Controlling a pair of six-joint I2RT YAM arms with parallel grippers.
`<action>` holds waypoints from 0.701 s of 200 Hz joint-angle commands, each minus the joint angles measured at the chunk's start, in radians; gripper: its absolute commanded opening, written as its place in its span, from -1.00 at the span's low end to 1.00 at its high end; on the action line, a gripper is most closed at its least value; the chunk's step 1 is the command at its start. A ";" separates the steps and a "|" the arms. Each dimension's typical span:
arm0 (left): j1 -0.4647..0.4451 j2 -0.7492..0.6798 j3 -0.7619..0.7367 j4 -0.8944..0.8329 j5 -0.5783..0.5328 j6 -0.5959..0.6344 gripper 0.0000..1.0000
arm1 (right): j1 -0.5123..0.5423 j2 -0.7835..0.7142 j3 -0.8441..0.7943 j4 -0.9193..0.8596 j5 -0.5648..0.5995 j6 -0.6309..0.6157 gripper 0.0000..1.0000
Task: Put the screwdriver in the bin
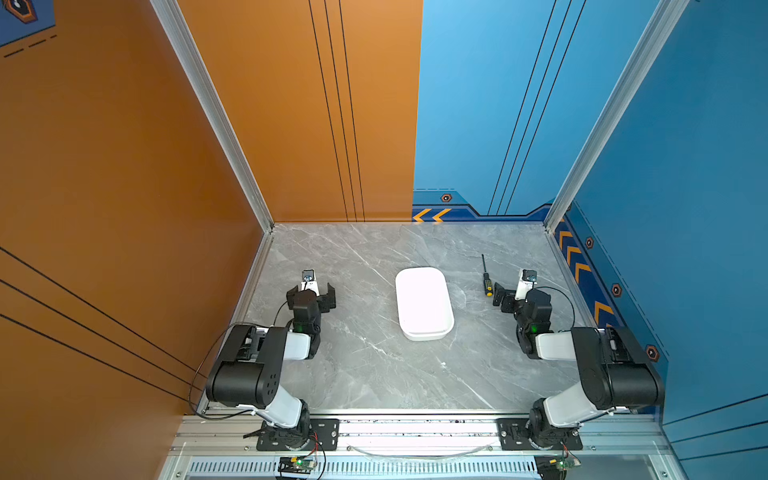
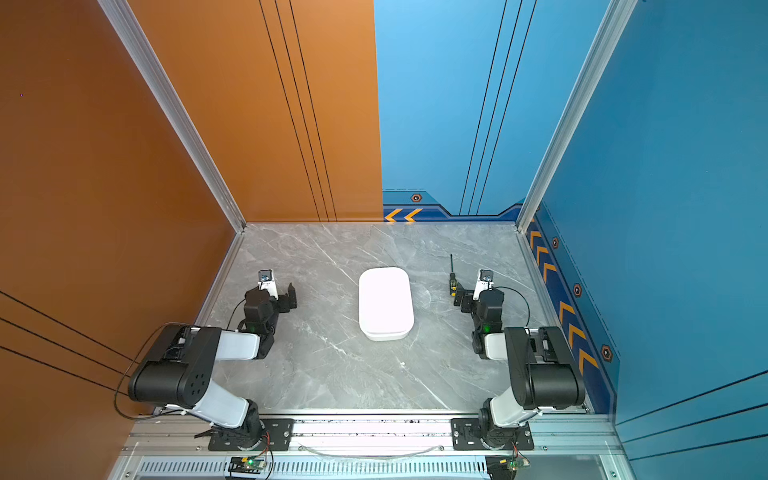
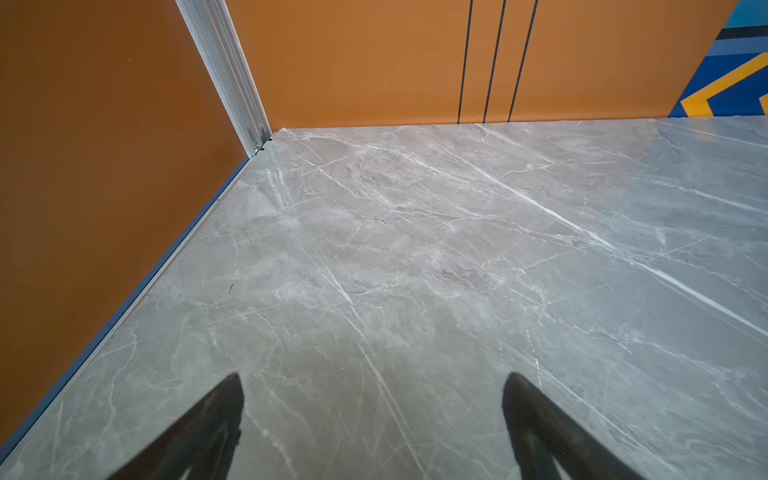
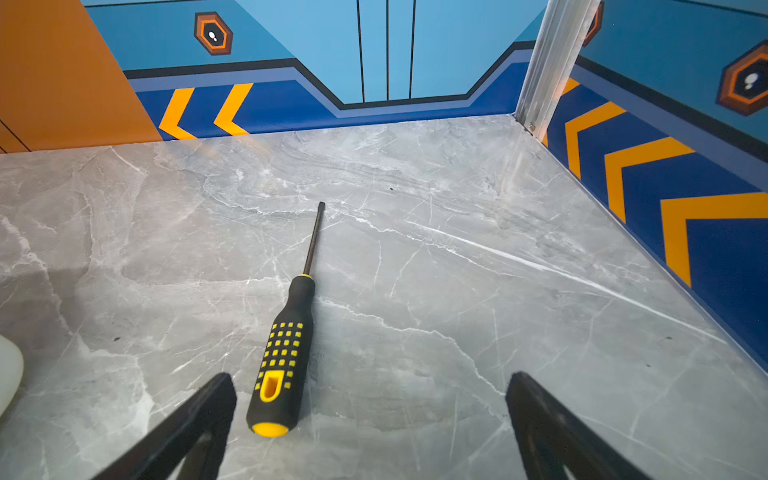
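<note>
The screwdriver point(image 1: 488, 286) point(image 2: 453, 286) lies flat on the grey marble table, right of the bin, with its thin shaft pointing toward the back wall. In the right wrist view its black handle with yellow marks point(image 4: 286, 353) rests just ahead of my right gripper point(image 4: 372, 386), the yellow end cap close beside one finger, untouched. My right gripper point(image 1: 518, 293) point(image 2: 478, 293) stands open and holds nothing. The bin point(image 1: 424, 334) point(image 2: 384, 334), a shallow white tray, sits at the table's middle, and one corner of it point(image 4: 8, 370) shows in the right wrist view. My left gripper point(image 1: 311, 293) point(image 2: 271, 293) point(image 3: 374, 386) is open over bare table, left of the bin.
An orange wall point(image 1: 124, 187) bounds the left side and a blue wall point(image 1: 685, 208) the right, both close to the arms. The back wall meets the table behind the screwdriver's tip. An aluminium rail point(image 1: 415, 428) with both arm bases runs along the front edge.
</note>
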 commanded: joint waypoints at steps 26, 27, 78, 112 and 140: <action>-0.013 -0.013 -0.004 -0.012 0.011 0.032 0.96 | -0.004 0.002 0.011 -0.016 -0.022 -0.007 1.00; -0.015 -0.016 -0.003 -0.015 0.008 0.033 0.96 | -0.004 0.002 0.011 -0.016 -0.022 -0.007 0.99; -0.085 -0.297 0.181 -0.523 -0.019 0.012 0.96 | 0.004 -0.022 0.035 -0.078 -0.001 -0.009 0.94; -0.119 -0.328 0.294 -0.722 0.096 -0.057 0.96 | 0.013 -0.120 0.228 -0.540 -0.004 0.010 0.91; -0.135 -0.293 0.336 -0.787 0.211 -0.109 0.96 | 0.013 -0.102 0.471 -0.913 -0.067 0.042 0.89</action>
